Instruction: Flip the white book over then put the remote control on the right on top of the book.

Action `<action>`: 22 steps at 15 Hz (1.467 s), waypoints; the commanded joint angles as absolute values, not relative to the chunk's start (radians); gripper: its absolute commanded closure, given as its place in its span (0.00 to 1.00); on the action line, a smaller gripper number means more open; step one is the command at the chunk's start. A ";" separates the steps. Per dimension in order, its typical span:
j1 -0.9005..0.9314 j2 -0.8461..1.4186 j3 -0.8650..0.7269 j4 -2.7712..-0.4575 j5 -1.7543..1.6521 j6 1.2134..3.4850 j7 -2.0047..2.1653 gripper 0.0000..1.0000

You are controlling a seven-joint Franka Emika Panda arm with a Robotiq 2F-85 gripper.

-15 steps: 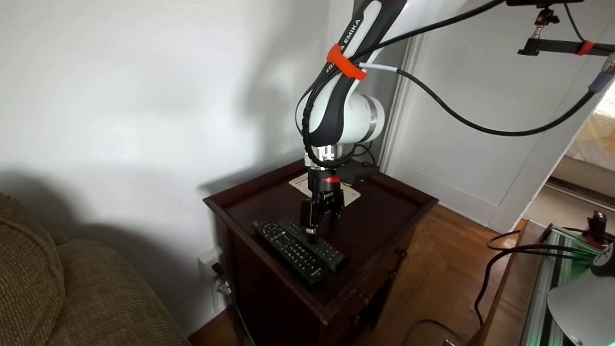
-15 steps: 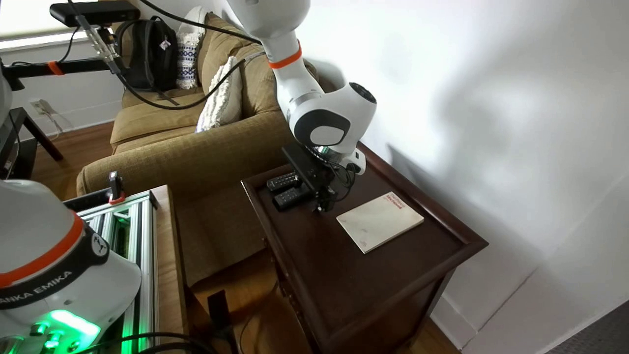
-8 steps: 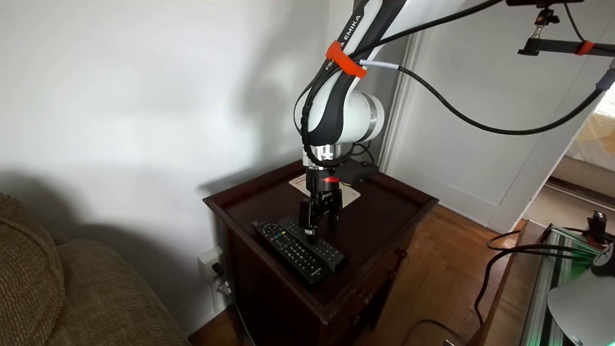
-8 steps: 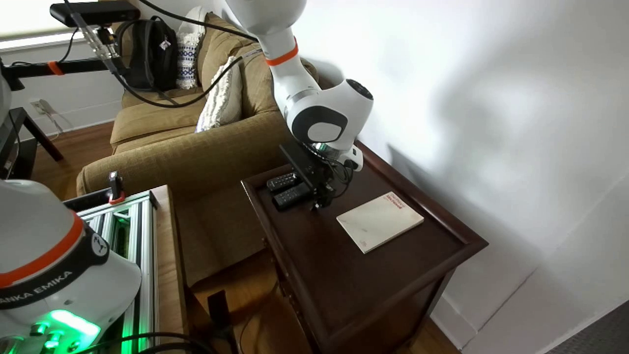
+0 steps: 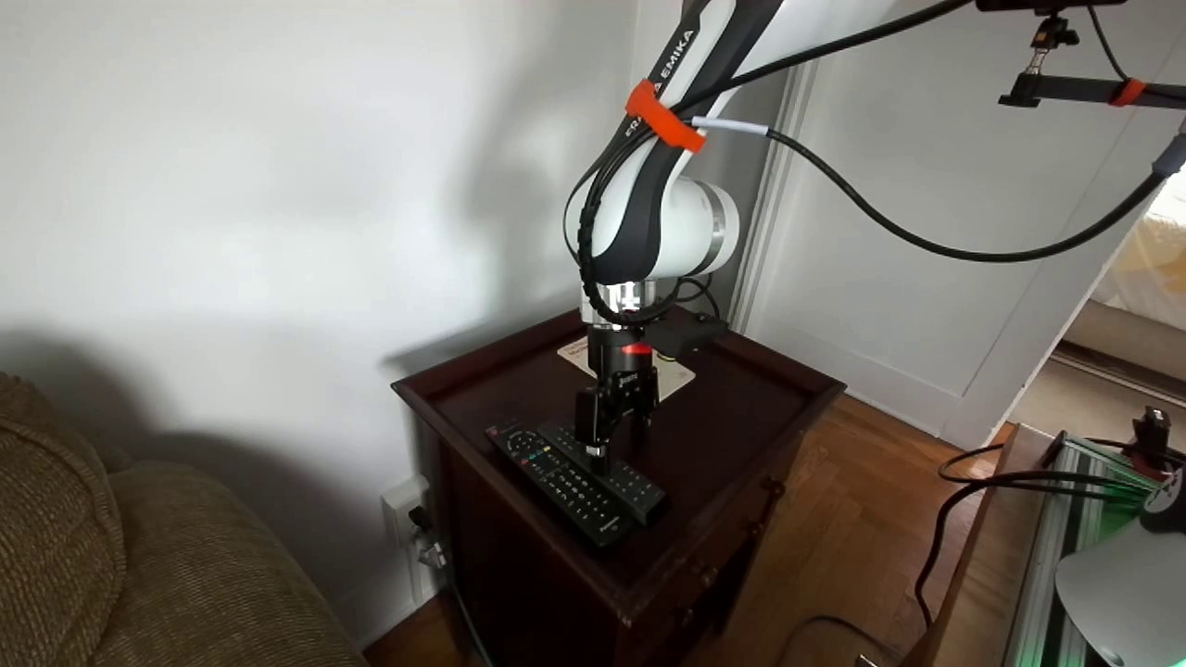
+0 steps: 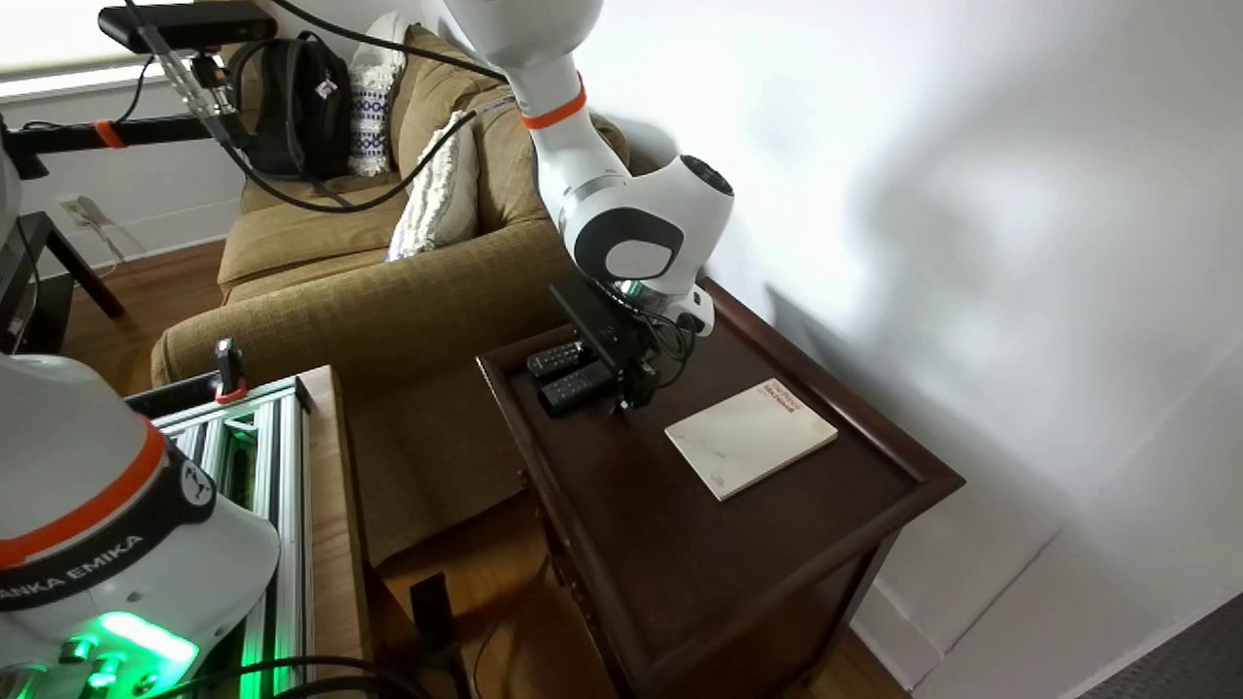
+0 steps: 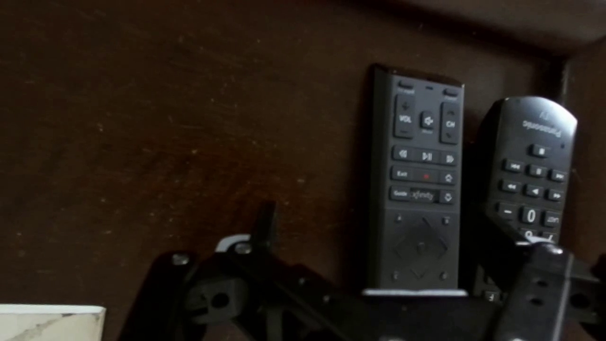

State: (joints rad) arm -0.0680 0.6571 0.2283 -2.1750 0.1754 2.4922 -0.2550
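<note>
On the wrist view's clock, your roomiest path is the tabletop (image 7: 180,142) from nine to twelve o'clock. At three, the Xfinity remote (image 7: 421,175) shows between the parted jaws of your gripper (image 7: 386,226), the Panasonic remote (image 7: 535,156) blocking just beyond. A raised rim (image 7: 544,21) bounds two; the white book (image 7: 47,324) lies at eight. In an exterior view, a wall (image 6: 971,291) borders the tabletop at two.

One book (image 6: 751,439), two remotes (image 7: 419,184) (image 7: 535,175), one nightstand (image 6: 680,573)
</note>
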 commanded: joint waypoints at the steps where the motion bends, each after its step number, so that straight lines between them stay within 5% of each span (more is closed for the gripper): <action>1: -0.063 0.684 0.232 -2.165 0.190 2.525 -0.272 0.00; 14: -0.017 0.713 0.221 -2.163 0.167 2.676 -0.226 0.00; 15: -0.014 0.713 0.219 -2.164 0.165 2.682 -0.220 0.23; 22: -0.034 0.671 0.228 -2.193 0.179 2.705 -0.206 0.73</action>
